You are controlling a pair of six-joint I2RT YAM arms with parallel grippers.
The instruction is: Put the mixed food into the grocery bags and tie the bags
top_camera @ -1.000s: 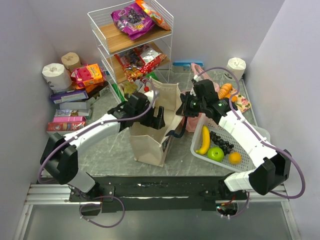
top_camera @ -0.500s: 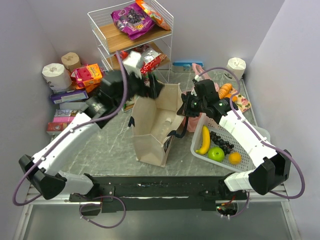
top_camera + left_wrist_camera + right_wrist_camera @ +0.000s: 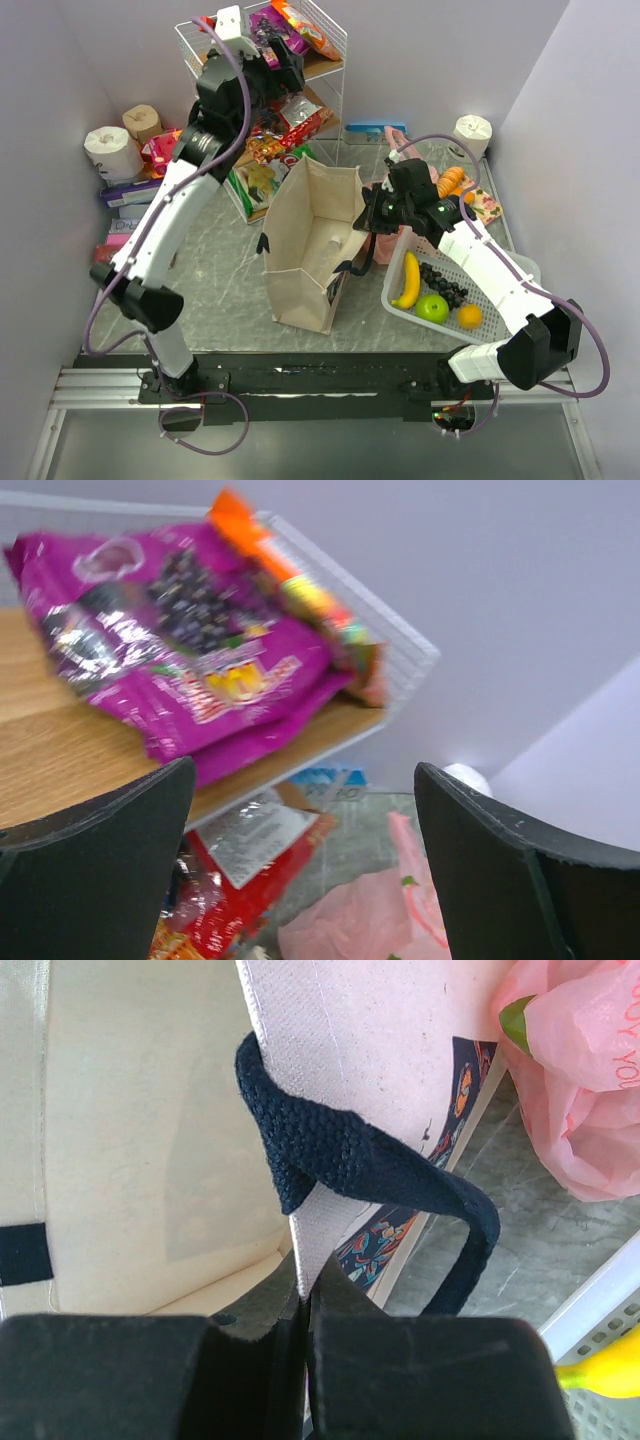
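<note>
Three rolls (image 3: pixel 107 146): two in the far-left corner, one at the far right by the wall. Several flat boxes (image 3: pixel 135 192) stacked below the left rolls; exact count cannot be told. One wire shelf (image 3: pixel 310 72) with wooden boards, at the back left. One left gripper (image 3: pixel 283 68) raised to the top board, fingers spread wide with nothing between them. From the left wrist, that left gripper (image 3: pixel 305 770) frames one purple packet (image 3: pixel 190 650) lying on the board just ahead of and above the fingertips, not touching them. One orange packet (image 3: pixel 300 590) lies beside the purple packet on its right, against the wire rim. One red packet (image 3: pixel 240 880) on the lower board, below the fingers. One tote (image 3: pixel 310 245) standing upright and open at the table's centre; one pale object can be seen inside. One right gripper (image 3: pixel 368 222) at the tote's right rim. From the right wrist, that right gripper (image 3: pixel 307 1295) has its fingers pressed together on the tote (image 3: pixel 370 1040) wall, just under the dark strap (image 3: pixel 350 1150), which loops out to the right. One pink bag (image 3: pixel 580 1080) crumpled just right of the tote, mostly hidden by the arm from above. One white basket (image 3: pixel 505 268) at the right, holding one banana (image 3: pixel 408 280), one bunch of grapes (image 3: pixel 442 283), one apple (image 3: pixel 432 307) and one orange (image 3: pixel 469 316), all well clear of both sets of fingers.
</note>
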